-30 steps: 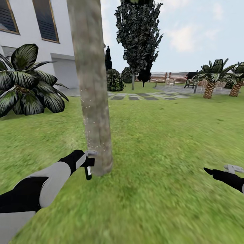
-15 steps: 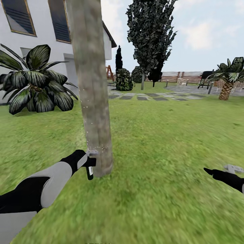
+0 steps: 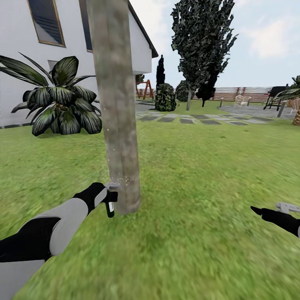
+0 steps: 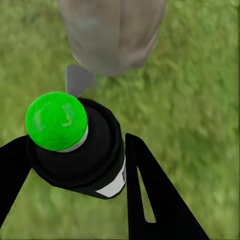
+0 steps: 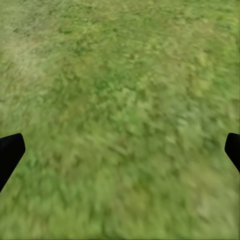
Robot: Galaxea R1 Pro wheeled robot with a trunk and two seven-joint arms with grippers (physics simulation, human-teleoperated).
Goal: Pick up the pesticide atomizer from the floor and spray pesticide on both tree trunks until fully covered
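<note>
Our left gripper (image 3: pixel 109 199) pinches the atomizer (image 4: pixel 75 142) just beside the trunk (image 3: pixel 116 104), apparently mid-spray; our right gripper (image 3: pixel 268 208) hangs spread and empty. We judge the second tree remains.

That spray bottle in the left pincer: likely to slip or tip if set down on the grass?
The spray bottle looks rigid: a smooth black cylinder with a green cap, so probably somewhat slippery. The left pincer clamps its sides, and it hangs upright beside the tree trunk. Narrow and tall, it would likely tip on the uneven lawn. Weight can't be judged.
</note>
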